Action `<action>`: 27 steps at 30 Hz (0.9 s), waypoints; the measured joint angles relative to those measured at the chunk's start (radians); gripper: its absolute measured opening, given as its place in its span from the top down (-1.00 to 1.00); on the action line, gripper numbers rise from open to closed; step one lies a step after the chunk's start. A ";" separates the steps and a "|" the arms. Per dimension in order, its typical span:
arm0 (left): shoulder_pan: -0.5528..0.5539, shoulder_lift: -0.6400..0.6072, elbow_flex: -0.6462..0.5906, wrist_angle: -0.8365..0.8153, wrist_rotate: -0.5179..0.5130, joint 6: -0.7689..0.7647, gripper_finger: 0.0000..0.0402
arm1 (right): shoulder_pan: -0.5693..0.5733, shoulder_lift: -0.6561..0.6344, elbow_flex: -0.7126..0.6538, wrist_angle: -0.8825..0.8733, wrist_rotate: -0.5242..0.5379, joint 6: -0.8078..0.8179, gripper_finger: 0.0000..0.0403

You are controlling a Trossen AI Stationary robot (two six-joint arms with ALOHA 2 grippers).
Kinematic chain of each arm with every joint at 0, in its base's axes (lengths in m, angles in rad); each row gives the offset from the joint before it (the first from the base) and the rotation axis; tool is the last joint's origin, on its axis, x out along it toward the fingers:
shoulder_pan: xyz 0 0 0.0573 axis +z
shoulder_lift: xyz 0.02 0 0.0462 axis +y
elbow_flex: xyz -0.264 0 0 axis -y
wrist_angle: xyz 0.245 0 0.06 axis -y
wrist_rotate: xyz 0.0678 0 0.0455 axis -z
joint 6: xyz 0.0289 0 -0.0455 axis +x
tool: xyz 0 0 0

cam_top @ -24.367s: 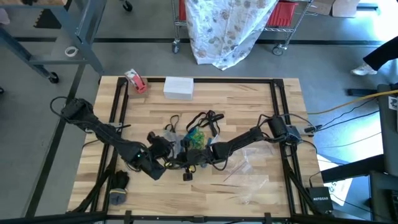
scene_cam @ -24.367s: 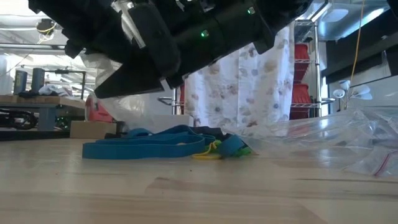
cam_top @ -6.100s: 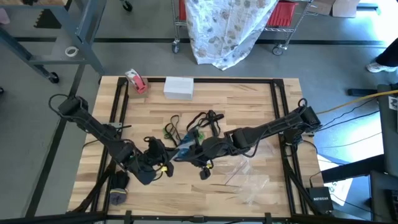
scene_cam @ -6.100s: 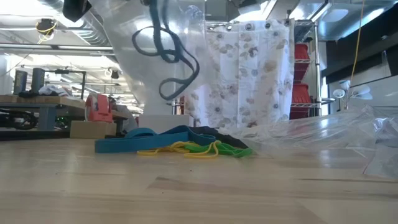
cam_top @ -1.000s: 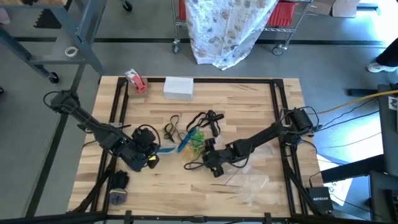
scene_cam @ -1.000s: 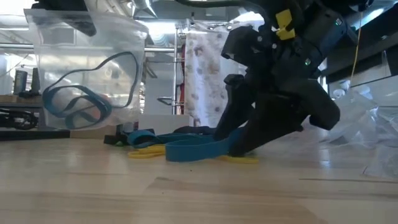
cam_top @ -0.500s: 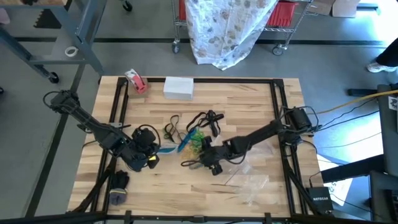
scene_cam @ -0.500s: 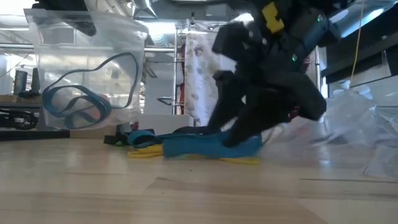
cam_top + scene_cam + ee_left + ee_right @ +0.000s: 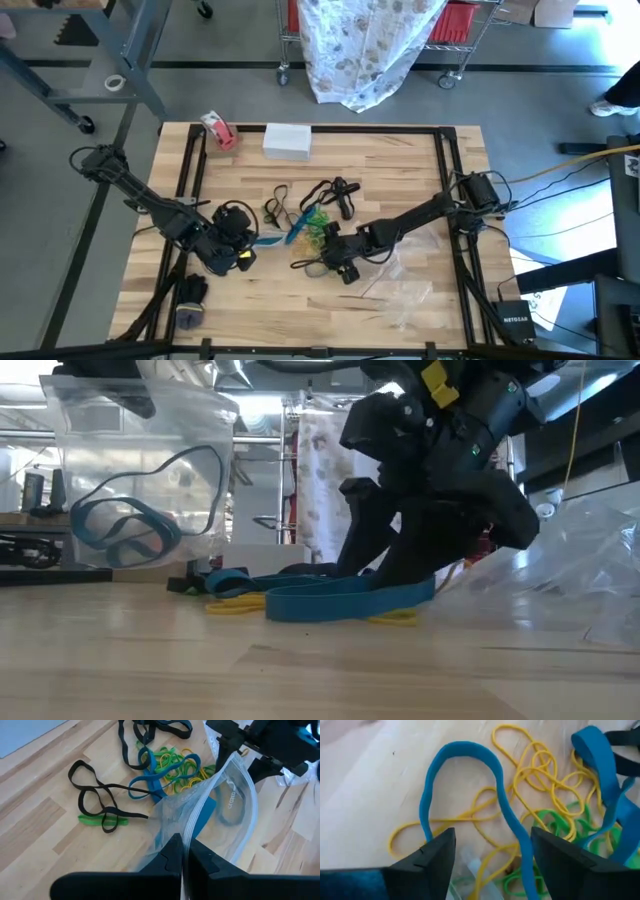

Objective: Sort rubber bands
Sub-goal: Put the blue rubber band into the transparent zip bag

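The rubber bands lie in a pile (image 9: 310, 220) at mid-table: blue, green and yellow loops (image 9: 170, 770), with black ones (image 9: 95, 800) beside them. My left gripper (image 9: 235, 245) is shut on a clear plastic bag (image 9: 140, 480) that hangs clear of the table with blue bands (image 9: 110, 530) inside. My right gripper (image 9: 492, 840) is open and points steeply down at the near side of the pile. Its fingers stand on either side of a wide blue band (image 9: 462, 747) that stands on its edge on the wood (image 9: 340, 598). My left gripper pinches the bag's zip-strip edge (image 9: 192, 815) at its mouth between its two fingers. The bag hangs below, lifted clear, with its mouth gaping. My right gripper has its fingers (image 9: 427, 855) down at the blue band; I cannot tell whether they touch it.
Spare clear bags (image 9: 400, 290) lie at the front right, close beside the right arm (image 9: 560, 560). A white box (image 9: 287, 140) and a red-and-white tape roll (image 9: 218, 130) sit at the far edge. Black frame rails (image 9: 190, 170) run along both sides.
My right gripper has tipped and turned a little over the blue band, having opened and moved across and down. The band's right end now shows past the finger in the low view. The left arm and its bag have moved up and aside.
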 joint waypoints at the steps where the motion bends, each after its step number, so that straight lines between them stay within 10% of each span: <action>1: 0.000 0.000 0.000 0.000 0.000 -0.001 1.00 | -0.007 0.000 0.000 -0.012 -0.021 0.008 -0.23; 14: 0.000 0.000 0.000 0.000 -0.010 0.001 1.00 | -0.048 -0.002 0.019 -0.093 -0.320 0.127 -0.23; 27: 0.000 0.000 0.000 0.000 -0.018 0.008 1.00 | -0.031 -0.004 0.057 -0.149 -0.357 0.129 -0.23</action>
